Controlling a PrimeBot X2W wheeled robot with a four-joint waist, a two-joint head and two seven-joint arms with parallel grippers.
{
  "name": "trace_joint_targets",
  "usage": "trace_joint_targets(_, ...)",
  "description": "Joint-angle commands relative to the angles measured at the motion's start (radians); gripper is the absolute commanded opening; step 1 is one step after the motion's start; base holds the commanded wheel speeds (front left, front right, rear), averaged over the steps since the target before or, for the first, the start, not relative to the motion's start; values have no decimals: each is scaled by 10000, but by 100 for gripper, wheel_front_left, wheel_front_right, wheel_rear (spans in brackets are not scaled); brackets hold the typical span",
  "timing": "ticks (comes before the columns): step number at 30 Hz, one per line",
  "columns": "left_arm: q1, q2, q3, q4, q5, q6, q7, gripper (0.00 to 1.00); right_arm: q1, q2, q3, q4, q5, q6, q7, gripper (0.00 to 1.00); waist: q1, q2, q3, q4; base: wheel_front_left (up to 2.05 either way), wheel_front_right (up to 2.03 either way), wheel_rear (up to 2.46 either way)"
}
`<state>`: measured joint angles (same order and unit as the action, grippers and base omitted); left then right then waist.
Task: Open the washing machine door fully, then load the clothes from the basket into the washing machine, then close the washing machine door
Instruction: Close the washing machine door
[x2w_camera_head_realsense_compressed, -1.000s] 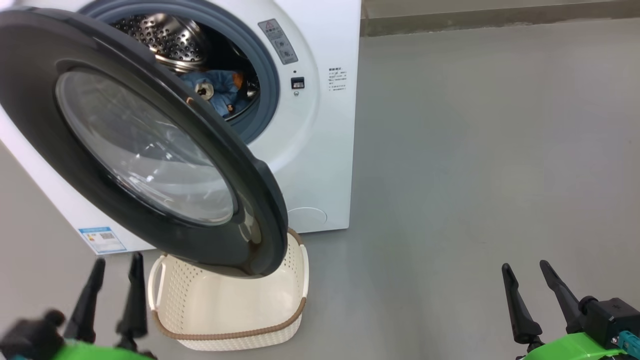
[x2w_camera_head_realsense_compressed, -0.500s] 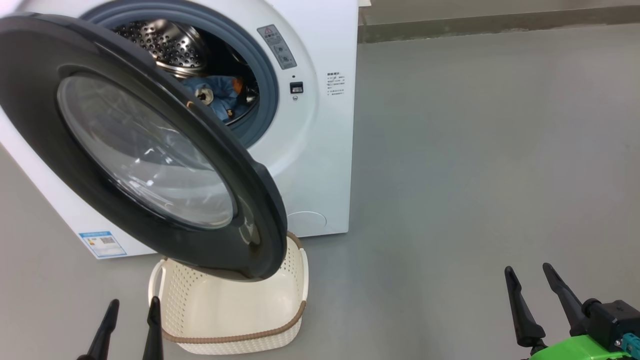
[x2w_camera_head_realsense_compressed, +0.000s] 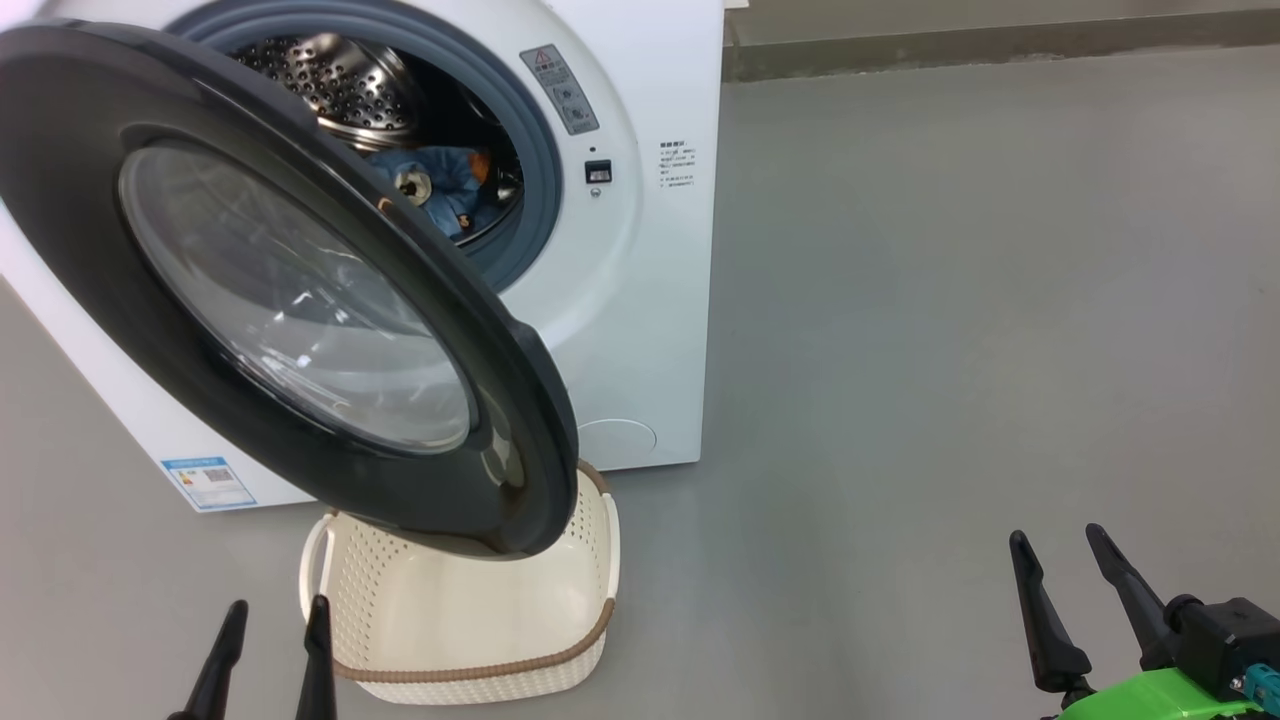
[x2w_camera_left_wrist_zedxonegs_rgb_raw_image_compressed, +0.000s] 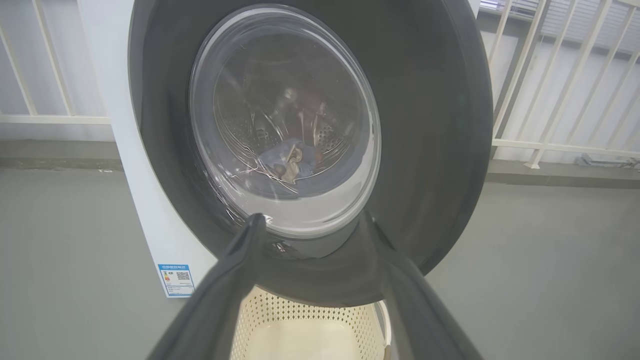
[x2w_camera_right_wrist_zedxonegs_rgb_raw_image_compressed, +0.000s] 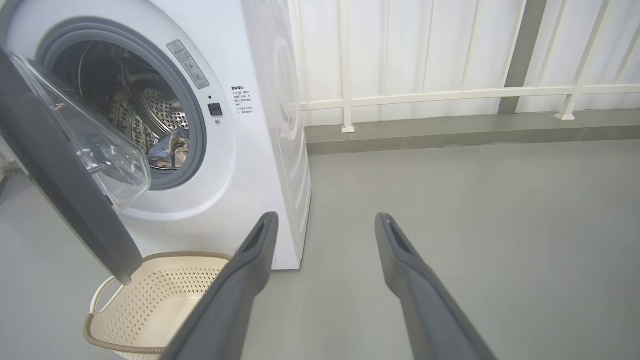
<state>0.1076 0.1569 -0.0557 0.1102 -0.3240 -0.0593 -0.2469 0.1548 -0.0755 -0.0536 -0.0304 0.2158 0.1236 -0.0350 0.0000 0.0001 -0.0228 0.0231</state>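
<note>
The washing machine (x2w_camera_head_realsense_compressed: 640, 300) (x2w_camera_right_wrist_zedxonegs_rgb_raw_image_compressed: 250, 165) stands with its door (x2w_camera_head_realsense_compressed: 290, 290) (x2w_camera_left_wrist_zedxonegs_rgb_raw_image_compressed: 425, 130) (x2w_camera_right_wrist_zedxonegs_rgb_raw_image_compressed: 65, 200) swung out over the basket. The light blue clothes (x2w_camera_head_realsense_compressed: 445, 190) (x2w_camera_right_wrist_zedxonegs_rgb_raw_image_compressed: 167, 150) lie inside the steel drum; through the door's glass they show too, as clothes (x2w_camera_left_wrist_zedxonegs_rgb_raw_image_compressed: 290, 160). The cream basket (x2w_camera_head_realsense_compressed: 560, 640) (x2w_camera_left_wrist_zedxonegs_rgb_raw_image_compressed: 305, 325) (x2w_camera_right_wrist_zedxonegs_rgb_raw_image_compressed: 150, 305) sits on the floor under the door and holds nothing. My left gripper (x2w_camera_head_realsense_compressed: 272, 615) (x2w_camera_left_wrist_zedxonegs_rgb_raw_image_compressed: 312, 220) is open at the lower left, just left of the basket, fingers pointing at the door's lower rim. My right gripper (x2w_camera_head_realsense_compressed: 1060, 540) (x2w_camera_right_wrist_zedxonegs_rgb_raw_image_compressed: 325, 220) is open over bare floor at the lower right.
Grey floor (x2w_camera_head_realsense_compressed: 950, 350) stretches to the right of the machine. A white railing and wall panels (x2w_camera_right_wrist_zedxonegs_rgb_raw_image_compressed: 450, 75) run behind it, above a low grey kerb. A blue label (x2w_camera_head_realsense_compressed: 208, 482) marks the machine's lower left front.
My left gripper has dropped lower in the head view, so only its fingertips show now. The head camera shifted slightly. The door, basket and right gripper have stayed put.
</note>
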Motion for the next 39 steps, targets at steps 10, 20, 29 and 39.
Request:
trace_joint_targets(10,-367,12,219,-173,228,26,-140,100,-249,-233,83,-313,-60,71,8,73,0,-1,52,118,0,0,0)
trace_joint_targets(20,-560,-66,16,-276,406,-99,-147,100,-1057,-567,154,-802,-62,71,121,0,0,-1,171,781,0,0,0)
trace_joint_targets(29,-722,-132,-185,-170,495,-212,-148,100,-2559,-899,1731,-1374,10,71,432,0,0,-1,168,1763,0,0,0)
trace_joint_targets(39,-1060,-278,-656,111,572,-420,-148,100,-4232,-1058,3912,-440,741,71,530,0,0,-1,181,3005,0,0,0)
